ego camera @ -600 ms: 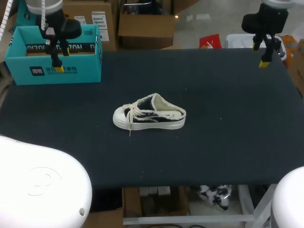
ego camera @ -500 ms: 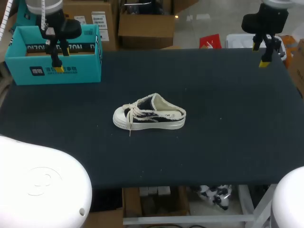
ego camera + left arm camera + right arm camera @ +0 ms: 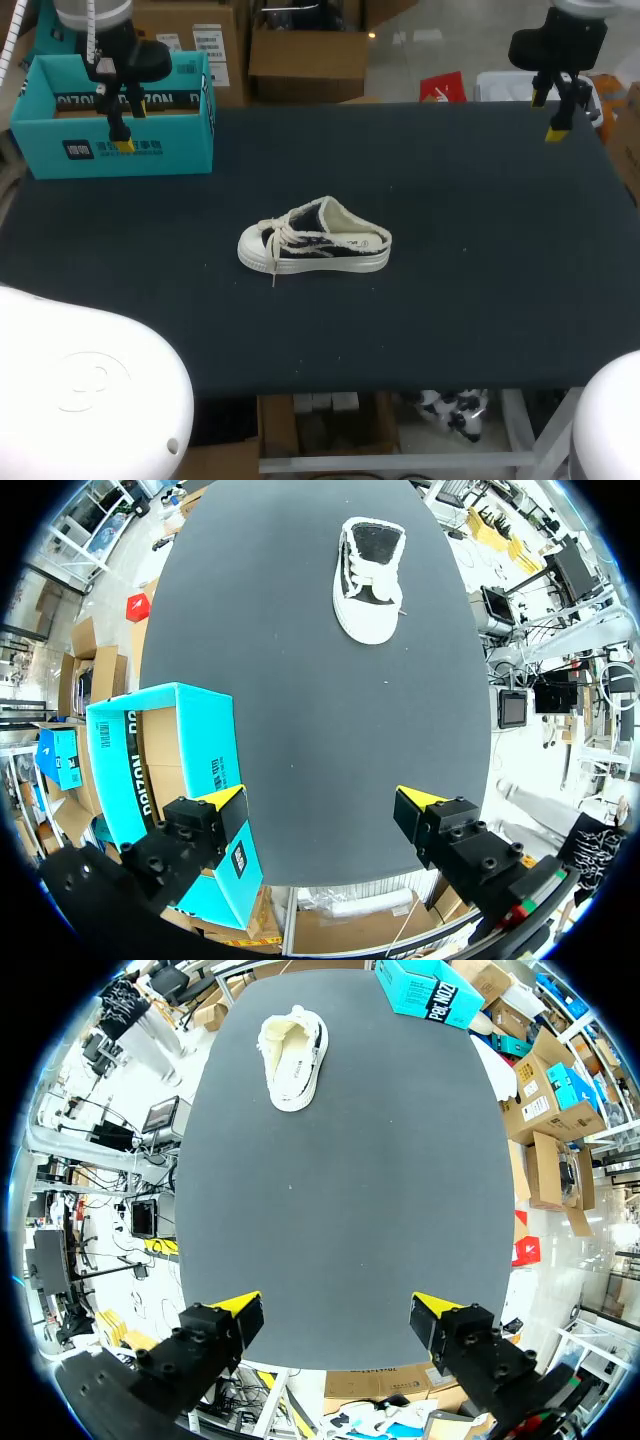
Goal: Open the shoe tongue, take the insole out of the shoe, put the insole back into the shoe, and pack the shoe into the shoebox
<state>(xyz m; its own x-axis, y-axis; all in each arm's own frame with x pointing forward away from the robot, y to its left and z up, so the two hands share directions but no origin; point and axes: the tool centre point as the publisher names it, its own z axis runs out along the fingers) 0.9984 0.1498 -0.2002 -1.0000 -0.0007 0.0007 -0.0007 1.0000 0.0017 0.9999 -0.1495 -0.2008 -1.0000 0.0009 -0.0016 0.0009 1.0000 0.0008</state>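
A black and cream shoe (image 3: 314, 240) lies on its sole in the middle of the black table (image 3: 480, 260), toe to the left, laces loose. From the left wrist it shows far ahead as the shoe (image 3: 371, 579), and from the right wrist as the shoe (image 3: 292, 1057). An open teal shoebox (image 3: 110, 120) stands at the table's back left corner. My left gripper (image 3: 118, 120) hangs open above the shoebox (image 3: 170, 780), which lies under its one finger. My right gripper (image 3: 553, 112) hangs open over the back right corner, holding nothing. The insole is not visible apart from the shoe.
The teal shoebox (image 3: 432, 990) is the only other thing on the table. The black tabletop stretches bare around the shoe on every side, with its front edge (image 3: 400, 388) near me.
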